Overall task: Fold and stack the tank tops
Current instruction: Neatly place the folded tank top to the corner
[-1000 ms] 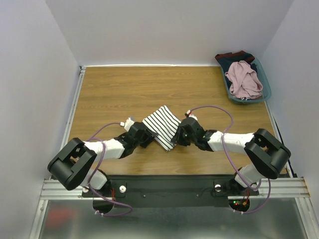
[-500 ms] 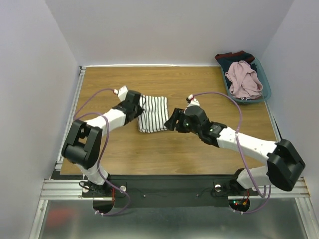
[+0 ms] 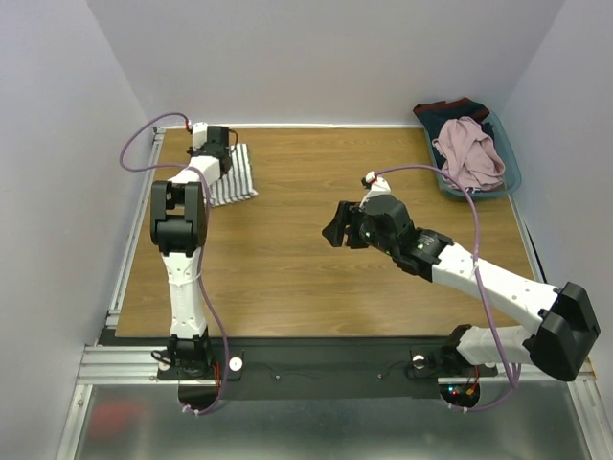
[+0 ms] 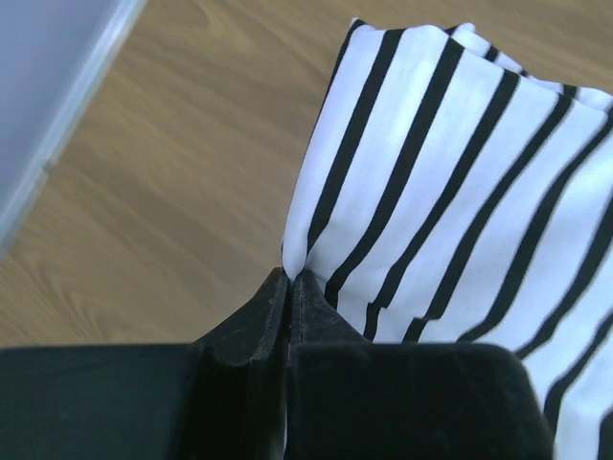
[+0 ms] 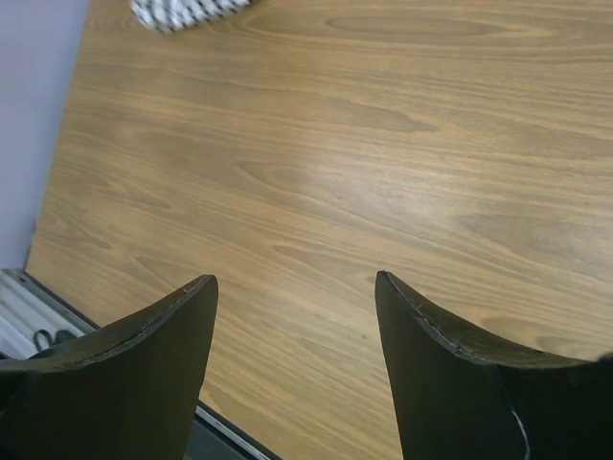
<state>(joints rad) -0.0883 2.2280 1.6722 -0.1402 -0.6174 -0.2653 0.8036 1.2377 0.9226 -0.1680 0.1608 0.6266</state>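
Left end effector (image 4: 290,287) pinches the striped tank top (image 4: 450,172) by its edge at the upper left, right end effector (image 5: 294,278) gapes empty; a tug could undo the fold.

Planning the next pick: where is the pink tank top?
Top view: the pink tank top lies bunched in the teal bin at the far right corner, over dark clothing.

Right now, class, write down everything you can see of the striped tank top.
The striped tank top is soft white cloth with thin black stripes, folded into a small, roughly rectangular bundle whose layered edges show. It lies on the wooden table at the far left corner, close to the wall. The left gripper is shut on one edge, pinching a fold of the cloth between its tips. Apart from the table and that gripper, nothing is seen touching it.
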